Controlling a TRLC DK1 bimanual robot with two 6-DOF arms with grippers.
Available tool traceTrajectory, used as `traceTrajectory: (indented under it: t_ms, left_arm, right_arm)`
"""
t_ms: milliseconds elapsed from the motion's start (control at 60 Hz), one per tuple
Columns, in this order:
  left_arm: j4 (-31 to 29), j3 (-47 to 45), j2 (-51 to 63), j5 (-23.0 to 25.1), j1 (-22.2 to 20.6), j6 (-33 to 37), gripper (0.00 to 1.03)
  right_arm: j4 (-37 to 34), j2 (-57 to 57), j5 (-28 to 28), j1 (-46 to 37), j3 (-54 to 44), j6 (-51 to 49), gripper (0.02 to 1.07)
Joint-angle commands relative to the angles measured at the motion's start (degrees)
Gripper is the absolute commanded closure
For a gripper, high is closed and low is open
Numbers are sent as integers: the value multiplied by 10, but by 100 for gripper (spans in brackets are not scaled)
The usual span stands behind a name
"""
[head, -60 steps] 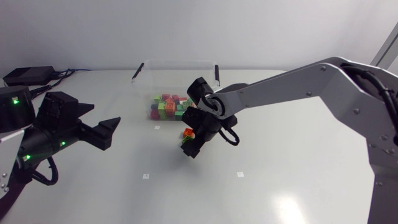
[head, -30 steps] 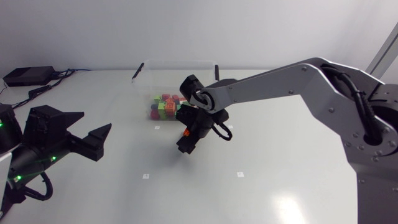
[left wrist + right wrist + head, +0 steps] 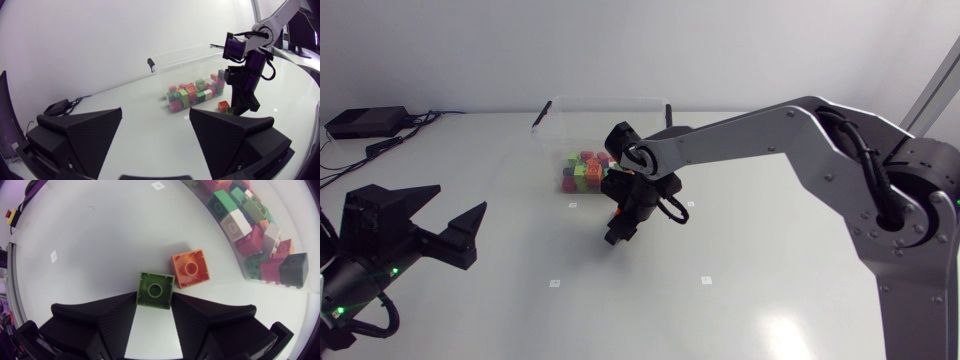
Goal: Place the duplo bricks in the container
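A green duplo brick lies on the white table between my right gripper's fingertips, which touch it on both sides. An orange brick rests right beside it, ahead of the right finger. In the head view the right gripper points down at the table just in front of the clear container, and only the orange brick peeks out beside it. Several coloured bricks lie in the container. My left gripper hovers open and empty at the far left, its fingers wide apart.
A black box with cables sits at the table's far left corner. Small white markers dot the table in front of the right gripper. The container's front wall stands close behind the orange brick.
My right gripper shifted slightly left, lowered over the green brick and closed on it. The left arm drew back toward the lower left, still open.
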Motion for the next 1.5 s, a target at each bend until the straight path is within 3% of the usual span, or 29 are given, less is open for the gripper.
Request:
traceTrajectory:
  t_ms: [0,483,567,950,1483]
  left_arm:
    - [8,-23,-21,-1,10,-21,12]
    - [20,-79,-123,-13,25,-71,12]
    - [20,-95,-168,-13,29,-78,16]
    - [17,-138,-279,-13,27,-79,21]
    - [-17,-143,-364,-13,42,-97,20]
  right_arm:
    - [-11,13,6,9,6,-9,76]
    - [-21,-120,12,22,-73,-1,77]
    - [-27,-153,13,25,-81,2,77]
    - [-45,-247,17,18,-64,11,77]
    - [22,-204,7,-56,31,29,76]
